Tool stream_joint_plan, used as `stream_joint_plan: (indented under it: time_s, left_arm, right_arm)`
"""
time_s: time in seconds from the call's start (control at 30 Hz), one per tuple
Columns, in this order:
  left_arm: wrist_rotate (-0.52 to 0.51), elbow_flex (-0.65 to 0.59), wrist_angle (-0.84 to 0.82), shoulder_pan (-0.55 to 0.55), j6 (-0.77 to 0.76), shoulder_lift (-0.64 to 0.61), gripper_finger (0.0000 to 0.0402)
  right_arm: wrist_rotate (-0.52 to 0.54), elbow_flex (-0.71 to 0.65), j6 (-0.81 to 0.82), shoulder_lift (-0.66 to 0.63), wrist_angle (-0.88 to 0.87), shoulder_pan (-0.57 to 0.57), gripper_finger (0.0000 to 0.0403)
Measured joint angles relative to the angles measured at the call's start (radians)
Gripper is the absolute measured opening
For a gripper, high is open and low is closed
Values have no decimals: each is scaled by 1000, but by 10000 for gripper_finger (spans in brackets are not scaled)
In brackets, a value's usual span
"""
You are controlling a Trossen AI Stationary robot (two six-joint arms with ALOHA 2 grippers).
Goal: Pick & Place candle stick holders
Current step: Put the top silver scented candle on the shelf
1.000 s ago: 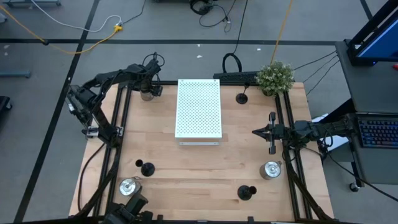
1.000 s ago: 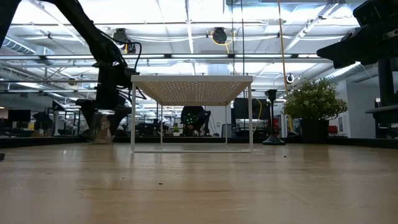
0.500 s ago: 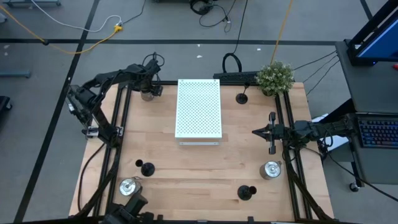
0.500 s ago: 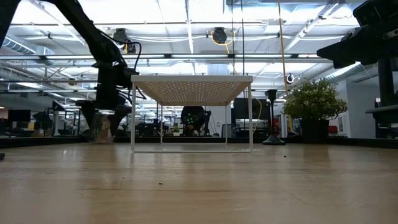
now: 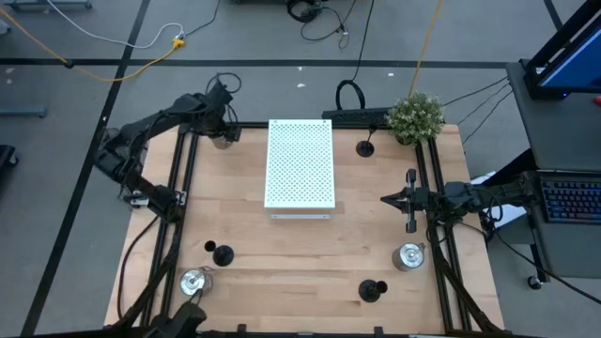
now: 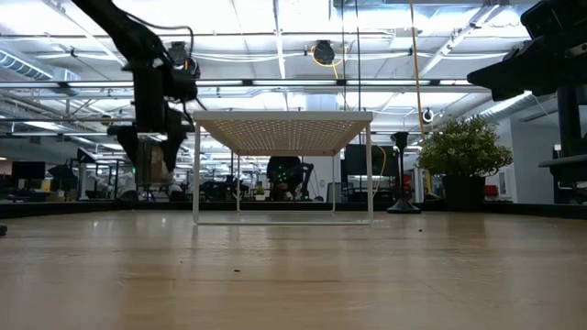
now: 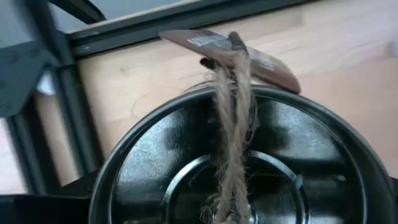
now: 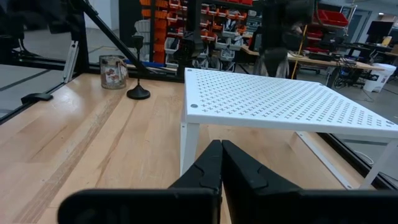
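At the table's far left corner my left gripper (image 5: 220, 129) is shut on a shiny silver candle stick holder (image 6: 157, 167), which hangs above the wood. The left wrist view looks into the holder's hollow (image 7: 249, 162), where twine carries a brown tag (image 7: 249, 53) over the rim. Two more silver holders (image 5: 194, 280) (image 5: 409, 255) and three black stemmed ones (image 5: 223, 253) (image 5: 373, 290) (image 5: 366, 147) stand on their bases on the table. My right gripper (image 5: 410, 200) waits shut at the right edge. My left gripper comes at the silver holder from above, pointing steeply down, with one dark finger (image 6: 128, 151) on each side of the holder's body (image 6: 158, 161). The holder hangs upright between them, clear of the table. In the wrist view the holder hides the contact.
A white perforated board (image 5: 300, 164) on legs stands mid-table, just right of the held holder. A green plant (image 5: 415, 115) sits at the far right corner. Black frame rails (image 5: 183, 178) run along both sides. Bare wood lies in front of the board.
My left gripper has risen with the silver holder and drifted slightly toward the far edge. The holder stood on the table before and now hangs clear of it. Most of the rise came in the last half second.
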Motion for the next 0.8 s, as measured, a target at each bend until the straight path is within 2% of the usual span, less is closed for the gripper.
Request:
stream_joint_plan:
  time_s: [0.13, 0.3, 0.57, 0.8]
  left_arm:
    - [28, 22, -66, -10, -30, -94, 359]
    - [55, 108, -132, -67, -70, -167, 359]
    - [57, 308, -178, -237, -153, -159, 359]
    - [35, 490, -178, -345, -178, -71, 359]
  right_arm:
    - [0, 0, 0, 0, 0, 0, 0]
    - [0, 0, 0, 0, 0, 0, 0]
    - [0, 0, 0, 0, 0, 0, 0]
    - [0, 0, 0, 0, 0, 0, 0]
